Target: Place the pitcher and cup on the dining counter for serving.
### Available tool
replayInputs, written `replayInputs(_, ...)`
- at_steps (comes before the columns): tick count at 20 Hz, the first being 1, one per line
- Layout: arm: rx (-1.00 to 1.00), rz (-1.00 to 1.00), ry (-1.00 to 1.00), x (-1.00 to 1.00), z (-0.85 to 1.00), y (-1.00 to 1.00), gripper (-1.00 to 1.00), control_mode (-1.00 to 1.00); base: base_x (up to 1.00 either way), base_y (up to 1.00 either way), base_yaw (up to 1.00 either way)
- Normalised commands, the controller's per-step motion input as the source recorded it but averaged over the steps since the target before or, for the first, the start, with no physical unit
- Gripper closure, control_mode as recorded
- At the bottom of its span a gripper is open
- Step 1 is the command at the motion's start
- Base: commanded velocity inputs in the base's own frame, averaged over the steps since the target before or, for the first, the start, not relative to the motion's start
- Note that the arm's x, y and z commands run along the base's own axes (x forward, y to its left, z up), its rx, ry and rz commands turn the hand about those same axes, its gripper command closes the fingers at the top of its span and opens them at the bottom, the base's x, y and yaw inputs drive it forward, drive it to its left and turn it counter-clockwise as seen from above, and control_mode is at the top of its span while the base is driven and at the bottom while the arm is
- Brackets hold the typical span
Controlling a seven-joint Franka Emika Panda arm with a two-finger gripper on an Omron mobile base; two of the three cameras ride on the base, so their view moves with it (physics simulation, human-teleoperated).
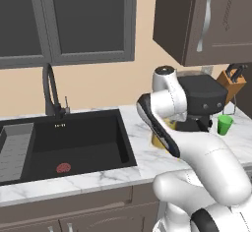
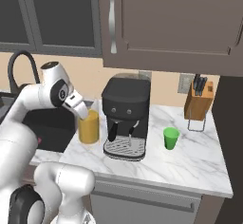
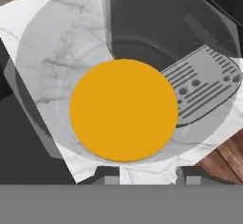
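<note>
The pitcher, clear glass with orange-yellow juice, stands on the marble counter between the black sink and the coffee machine. In the left base view the pitcher is mostly hidden behind my forearm. My gripper hangs just above its rim, pointing down. In the hand view the juice surface lies straight below my gripper, whose tips stand wide apart, open and holding nothing. The small green cup stands upright right of the coffee machine. The dining counter is out of view.
A black coffee machine stands right beside the pitcher. A knife block sits at the back right. The black sink with its faucet lies to the left. Dark upper cabinets hang overhead.
</note>
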Motion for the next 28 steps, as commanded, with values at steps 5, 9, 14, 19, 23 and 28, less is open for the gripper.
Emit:
replayInputs(5,-0.03,0.05,-0.19,-0.53,0.9,0.04,1.0,-1.0,0.0,0.0,0.0)
replayInputs(9,-0.1,0.08,-0.23,-0.55,1.0,0.16,1.0,-1.0,0.0,0.0,0.0)
replayInputs(14,-0.05,0.09,-0.17,-0.57,0.94,0.02,1.0,-1.0,0.0,0.0,0.0)
replayInputs(19,-0.01,0.09,-0.02,-0.22,0.31,0.03,1.0,-1.0,0.0,0.0,0.0)
replayInputs(23,0.0,0.0,0.0,0.0,0.0,0.0,1.0,1.0,-0.07,0.0,0.0)
replayInputs(28,0.0,0.0,0.0,0.0,0.0,0.0,1.0,1.0,-0.75,0.02,0.23)
